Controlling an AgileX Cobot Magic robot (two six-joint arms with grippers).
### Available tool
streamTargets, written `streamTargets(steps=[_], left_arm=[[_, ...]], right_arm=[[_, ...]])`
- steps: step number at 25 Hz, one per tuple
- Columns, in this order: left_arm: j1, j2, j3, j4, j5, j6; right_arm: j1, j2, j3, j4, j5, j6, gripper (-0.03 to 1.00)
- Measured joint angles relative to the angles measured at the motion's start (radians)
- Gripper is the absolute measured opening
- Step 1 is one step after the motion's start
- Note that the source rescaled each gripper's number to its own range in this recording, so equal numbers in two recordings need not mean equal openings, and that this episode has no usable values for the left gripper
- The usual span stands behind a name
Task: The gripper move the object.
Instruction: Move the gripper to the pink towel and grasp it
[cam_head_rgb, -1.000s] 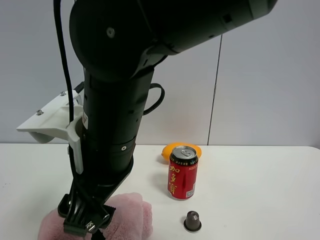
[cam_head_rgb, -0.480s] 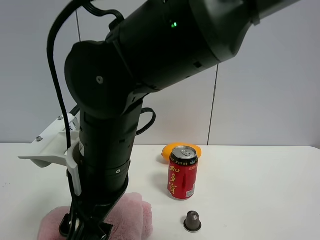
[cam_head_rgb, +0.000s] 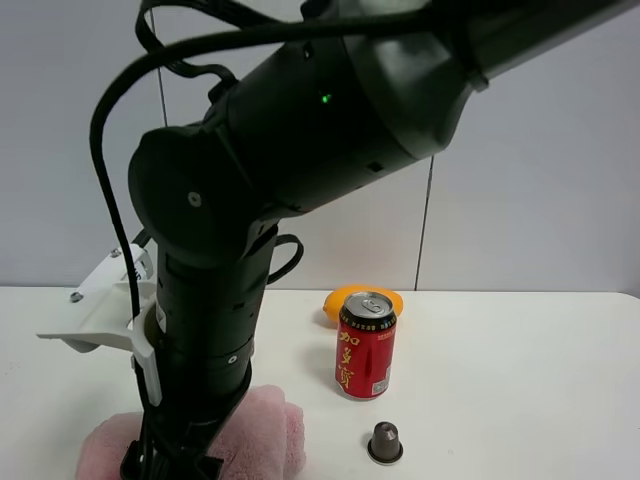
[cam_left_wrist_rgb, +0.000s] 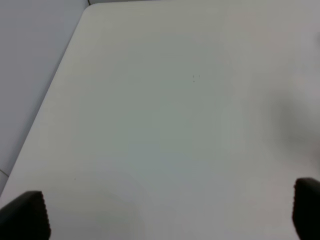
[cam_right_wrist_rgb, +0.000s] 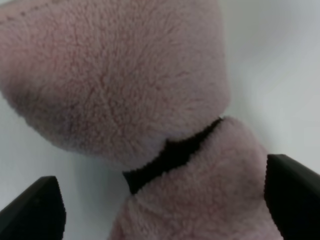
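Sinks lower than a second ago with the right gripper (cam_head_rgb: 170, 462), onto the towel (cam_head_rgb: 265, 440) at the front left of the table (cam_head_rgb: 500, 380). Straddles the black band (cam_right_wrist_rgb: 170, 155), jaws spread wide, apparently holding nothing yet. Seems set to close and lift next.

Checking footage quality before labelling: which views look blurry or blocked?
Exterior high: sharp, but the glossy black robot arm blocks much of the pink fluffy rolled towel. Left wrist: soft, nearly featureless white table. Right wrist: towel very close, slightly soft; right pincer edges blurred.
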Motion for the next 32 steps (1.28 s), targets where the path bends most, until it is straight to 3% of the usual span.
streamTargets(steps=[16,28,32], left_arm=[[0.0,0.0,0.0,0.0,0.0,0.0],[0.0,0.0,0.0,0.0,0.0,0.0],[0.0,0.0,0.0,0.0,0.0,0.0]], right_arm=[[-0.008,0.077,-0.001,-0.072,-0.068,-0.003,0.78],[-0.028,0.086,-0.001,-0.089,-0.071,-0.003,0.6],[-0.028,0.086,-0.001,-0.089,-0.071,-0.003,0.44]])
